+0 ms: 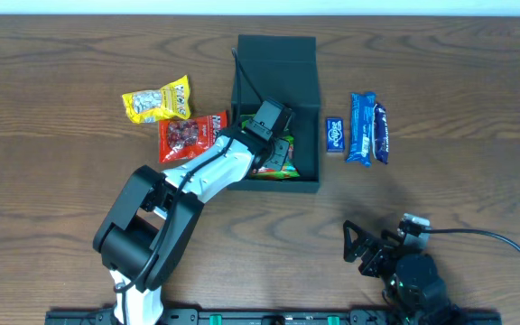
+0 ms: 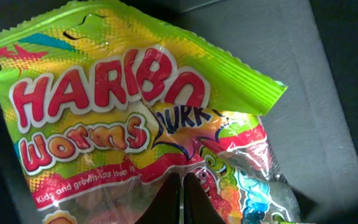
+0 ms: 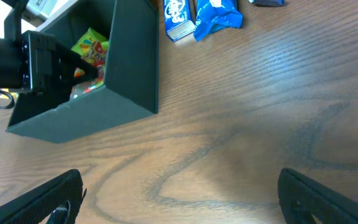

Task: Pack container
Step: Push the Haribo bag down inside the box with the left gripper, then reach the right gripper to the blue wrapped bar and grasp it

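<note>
Yellow packet [image 1: 156, 99]: on the bench [image 1: 52, 108], left of the container [image 1: 278, 187]; print too small to read.
Red packet [image 1: 190, 137]: just beside the yellow one, between it and the container's left wall.
Left pincer [image 2: 180, 193]: down inside the container, fingers [image 2: 165, 202] almost together, nipping the film of the Haribo packet [image 2: 123, 112].
Haribo packet writing: "HARIBO", "Worms", "Kids and grown-ups love" on green and yellow.
Container: dark green box at mid-bench, long axis running away from the robot, lid [image 1: 276, 50] flipped open at the far end, mouth upward.
Right of container: small blue packet [image 1: 334, 134], blue bar [image 1: 360, 128], dark blue bar [image 1: 380, 133], side by side, lengths parallel to the box.
Right pincer [image 3: 179, 186]: spread wide, holding nothing, low over bare bench.
</note>
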Motion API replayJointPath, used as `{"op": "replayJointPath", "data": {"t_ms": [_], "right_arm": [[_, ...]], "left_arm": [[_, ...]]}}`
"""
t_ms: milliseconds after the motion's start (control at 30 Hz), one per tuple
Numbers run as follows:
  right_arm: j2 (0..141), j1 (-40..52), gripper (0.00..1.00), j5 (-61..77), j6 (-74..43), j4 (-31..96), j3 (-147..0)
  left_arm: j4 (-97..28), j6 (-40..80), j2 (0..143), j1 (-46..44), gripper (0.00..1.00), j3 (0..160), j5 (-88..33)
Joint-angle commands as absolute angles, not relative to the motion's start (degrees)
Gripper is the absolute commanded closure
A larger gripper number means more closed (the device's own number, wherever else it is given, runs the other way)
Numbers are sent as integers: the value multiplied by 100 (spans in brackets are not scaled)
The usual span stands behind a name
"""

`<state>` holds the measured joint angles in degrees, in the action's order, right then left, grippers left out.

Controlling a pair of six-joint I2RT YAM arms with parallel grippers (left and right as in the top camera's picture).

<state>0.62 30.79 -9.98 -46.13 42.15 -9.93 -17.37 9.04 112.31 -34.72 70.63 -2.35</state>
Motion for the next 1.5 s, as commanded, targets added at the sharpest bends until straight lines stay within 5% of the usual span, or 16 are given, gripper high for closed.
{"op": "replayJointPath", "data": {"t_ms": [0, 367, 967, 1467], "right_arm": [[27, 3116, 1, -1002, -4668, 4222, -963], [27, 3116, 1, 27, -4668, 3138, -963], [196, 3114, 1, -454, -4665, 1085, -1789], [4305, 2818, 1, -668, -3192, 2204, -4602]], "left_arm": [[-1846, 926, 11257, -3470, 94, 7286, 84], [-2886, 943, 10591, -3463, 94, 8197, 60], [-4512, 943, 8062, -3146, 94, 8626, 62], [-5603, 1057, 7644, -3061, 94, 8626, 60]]}}
